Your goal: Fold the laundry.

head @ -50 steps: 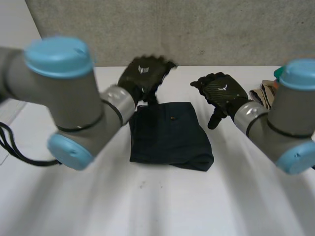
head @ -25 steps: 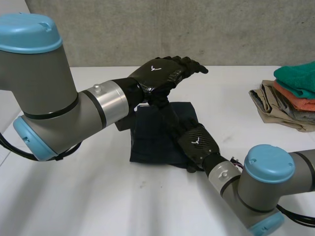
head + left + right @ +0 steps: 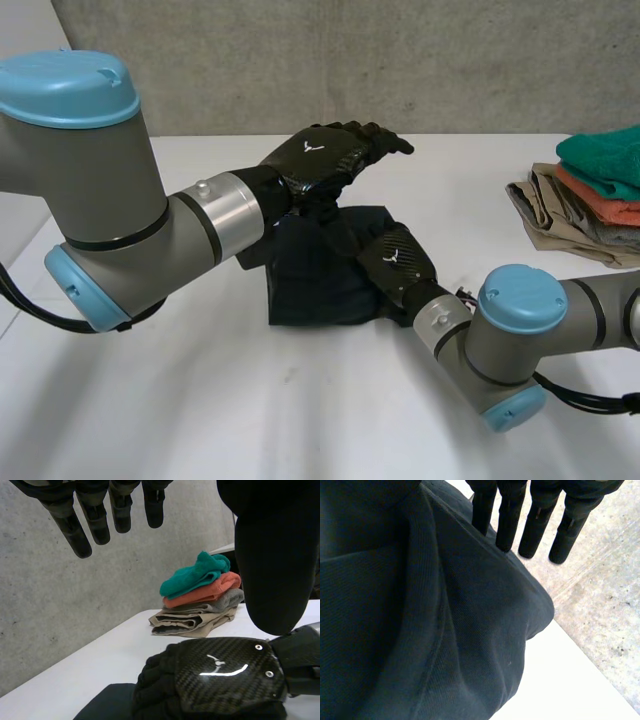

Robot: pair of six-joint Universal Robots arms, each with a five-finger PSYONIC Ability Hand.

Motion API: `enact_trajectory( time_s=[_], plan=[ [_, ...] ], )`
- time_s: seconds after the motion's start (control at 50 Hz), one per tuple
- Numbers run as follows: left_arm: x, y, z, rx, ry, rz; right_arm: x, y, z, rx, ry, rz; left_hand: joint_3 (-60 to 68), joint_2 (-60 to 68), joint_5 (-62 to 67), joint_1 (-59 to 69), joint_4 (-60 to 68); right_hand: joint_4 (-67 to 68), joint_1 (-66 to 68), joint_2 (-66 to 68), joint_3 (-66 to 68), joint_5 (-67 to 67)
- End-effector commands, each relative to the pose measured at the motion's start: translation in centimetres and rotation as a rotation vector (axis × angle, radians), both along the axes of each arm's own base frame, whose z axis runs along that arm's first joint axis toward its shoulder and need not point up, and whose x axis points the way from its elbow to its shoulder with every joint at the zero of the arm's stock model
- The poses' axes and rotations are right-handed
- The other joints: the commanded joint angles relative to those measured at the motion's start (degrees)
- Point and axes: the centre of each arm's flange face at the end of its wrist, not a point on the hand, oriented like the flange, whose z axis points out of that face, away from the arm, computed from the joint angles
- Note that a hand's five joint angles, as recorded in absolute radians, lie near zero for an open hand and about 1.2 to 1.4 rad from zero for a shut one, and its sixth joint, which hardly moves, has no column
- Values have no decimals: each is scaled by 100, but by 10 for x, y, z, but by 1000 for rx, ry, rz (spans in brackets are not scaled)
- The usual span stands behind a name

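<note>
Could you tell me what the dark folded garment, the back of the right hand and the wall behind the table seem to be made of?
Dark folded garment: a woven cloth, probably cotton twill, matte; fine ribs and a stitched seam show.
Right hand, back: glossy carbon-fibre plate, by its checkered weave and sharp highlight.
Wall: bare concrete, apparently; grey, mottled, pitted.

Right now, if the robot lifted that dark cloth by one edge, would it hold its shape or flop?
Probably flop: the cloth bulges in soft rounded folds beside the right hand. Likely light, as it lies low on the table. Its weave looks matte, so pushed it may bunch up rather than slide.
</note>
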Motion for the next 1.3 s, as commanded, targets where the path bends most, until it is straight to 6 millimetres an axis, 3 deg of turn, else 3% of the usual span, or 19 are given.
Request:
enact_trajectory(
  time_s=[0.02, 0.06, 0.2, 0.22, 0.34, 0.36, 0.44, 0.5, 0.68, 0.76, 0.86, 0.88, 0.92, 0.96, 1.06, 1.16, 1.2, 1.26, 1.3],
  plan=[
    [1, -1, -1, 4, -2, 5, 10, -11, 5, -27, -24, 21, 170, 210, 137, 281, 228, 4266, 4190, 4271, 4235, 4593],
    [2, -1, 0, 1, 0, 5, 12, -14, 10, -40, -40, 21, 186, 227, 154, 298, 245, 5256, 5180, 5261, 5225, 5582],
    [3, -1, 5, -6, 6, 10, 21, -27, 24, -69, -81, 13, 186, 227, 154, 298, 245, 5181, 5105, 5187, 5150, 5508],
    [3, -1, 5, -6, 6, 10, 21, -28, 23, -57, -74, 7, 186, 227, 154, 298, 245, 2649, 2573, 2654, 2618, 2976],
    [5, -2, 5, -7, 5, 21, 23, -31, 12, 5, -37, 4, 186, 227, 154, 298, 245, 2052, 1976, 2057, 2021, 2379],
    [5, -2, 5, -6, 6, 21, 23, -32, 12, 7, -35, 4, 186, 227, 154, 298, 245, 2135, 2059, 2140, 2104, 2462],
    [5, -2, 4, -4, 5, 22, 26, -38, 14, -2, -40, -2, 186, 227, 154, 298, 245, 5255, 5179, 5260, 5223, 5581],
    [5, -2, 5, -7, 7, 22, 26, -43, 24, -26, -60, -13, 186, 227, 154, 298, 245, 5259, 5183, 5264, 5228, 5585],
    [10, 3, 35, -85, 59, 41, 25, -79, 135, -250, -356, -64, 220, 260, 187, 332, 278, 5259, 5183, 5264, 5228, 5585],
    [16, 4, 55, -140, 101, 96, -19, -123, 186, -363, -470, -161, 237, 277, 204, 349, 295, 5259, 5183, 5264, 5228, 5585],
    [18, 8, 65, -159, 125, 100, -69, -152, 230, -477, -521, -232, 237, 277, 204, 349, 295, 5259, 5183, 5264, 5228, 5585],
    [18, 8, 66, -160, 126, 100, -93, -164, 245, -517, -542, -266, 237, 277, 204, 349, 295, 5259, 5183, 5264, 5228, 5585],
    [18, 9, 67, -161, 128, 99, -118, -175, 254, -538, -552, -293, 237, 277, 204, 349, 295, 5259, 5183, 5264, 5228, 5585],
    [17, 10, 66, -158, 127, 96, -162, -193, 260, -547, -554, -317, 237, 277, 204, 349, 295, 5259, 5183, 5264, 5228, 5585],
    [17, 12, 55, -133, 106, 88, -225, -221, 234, -468, -496, -274, 237, 277, 204, 349, 295, 5259, 5183, 5264, 5228, 5585],
    [16, 13, 42, -112, 88, 89, -295, -249, 160, -354, -388, -235, 237, 277, 204, 349, 295, 5259, 5183, 5264, 5228, 5585],
    [16, 13, 38, -102, 80, 89, -310, -253, 138, -331, -370, -230, 254, 294, 221, 365, 312, 5259, 5183, 5264, 5228, 5585],
    [16, 14, 30, -86, 66, 87, -343, -256, 82, -253, -340, -219, 254, 294, 221, 365, 312, 5259, 5183, 5264, 5228, 5585],
    [16, 13, 27, -78, 59, 89, -357, -252, 64, -225, -331, -224, 270, 311, 238, 382, 328, 5259, 5183, 5264, 5228, 5585]
  ],
)
